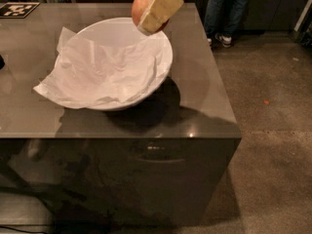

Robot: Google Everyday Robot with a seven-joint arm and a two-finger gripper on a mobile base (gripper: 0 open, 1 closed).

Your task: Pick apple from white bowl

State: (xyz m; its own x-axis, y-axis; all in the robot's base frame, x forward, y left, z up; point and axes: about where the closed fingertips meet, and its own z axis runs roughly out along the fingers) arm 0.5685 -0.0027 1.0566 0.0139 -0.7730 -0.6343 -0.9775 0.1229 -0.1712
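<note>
Gripper: cream-padded two-finger gripper at the top of view, above the bowl's far rim, pinching the apple.
Apple: small round red-orange apple, in the air, clear of the bowl.
Handling (judged): firm, smooth-skinned, modest weight; may roll in a pinch, so hold across the widest part.
Bowl: wide glossy white bowl, lined with crumpled white tissue paper, on the grey desk.
Surroundings: black-and-white marker tag at the far left; person's jeans-clad legs beyond the desk.
In the way: only the rim below; legs well apart.
</note>
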